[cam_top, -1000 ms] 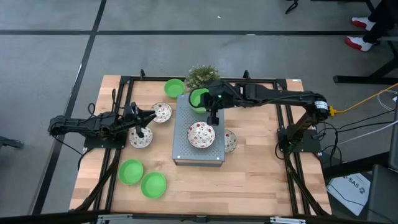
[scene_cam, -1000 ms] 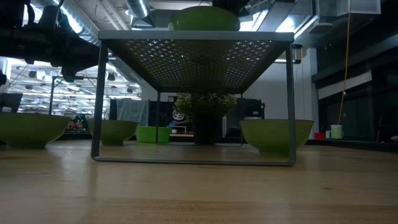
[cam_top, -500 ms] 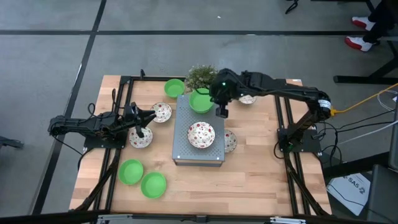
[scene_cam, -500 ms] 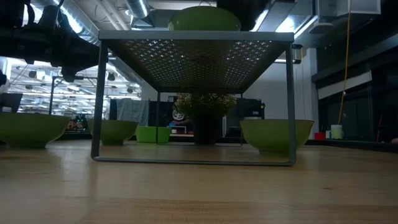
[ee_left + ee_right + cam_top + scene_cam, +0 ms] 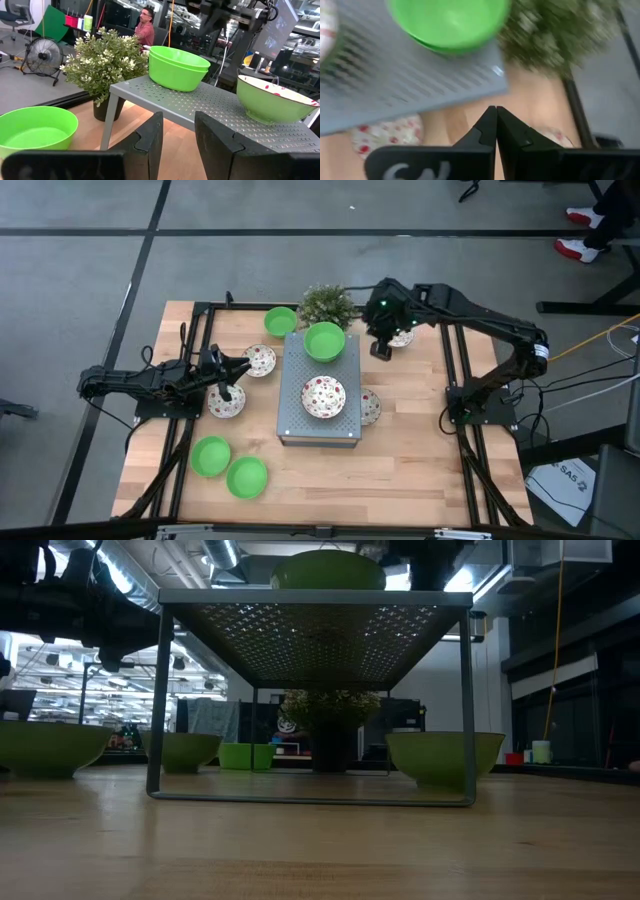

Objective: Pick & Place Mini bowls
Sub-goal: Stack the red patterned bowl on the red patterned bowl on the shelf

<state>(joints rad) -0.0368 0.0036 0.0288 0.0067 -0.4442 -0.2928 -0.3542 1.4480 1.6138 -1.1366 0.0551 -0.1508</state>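
A grey perforated stand (image 5: 318, 430) is at the table's middle. On its far end sits a green mini bowl (image 5: 324, 340), which looks nested in a second one (image 5: 177, 75). A white speckled bowl (image 5: 323, 397) sits at the stand's middle. My right gripper (image 5: 381, 348) is shut and empty, raised above the table just right of the stand's far end; its fingers (image 5: 496, 125) are closed together. My left gripper (image 5: 240, 370) waits open and level at the left, between two speckled bowls (image 5: 261, 360) (image 5: 226, 400), with its fingers (image 5: 177, 145) apart and nothing between them.
A potted plant (image 5: 327, 304) and a green bowl (image 5: 280, 320) stand behind the stand. Two green bowls (image 5: 211, 456) (image 5: 247, 477) lie near the front left. One speckled bowl (image 5: 369, 406) lies by the stand's right side, another (image 5: 400, 336) under my right arm.
My right gripper has drawn away from above the green bowl on the stand, toward the table's right edge, turning as it went. It has stayed shut. The green bowl has stayed on the stand.
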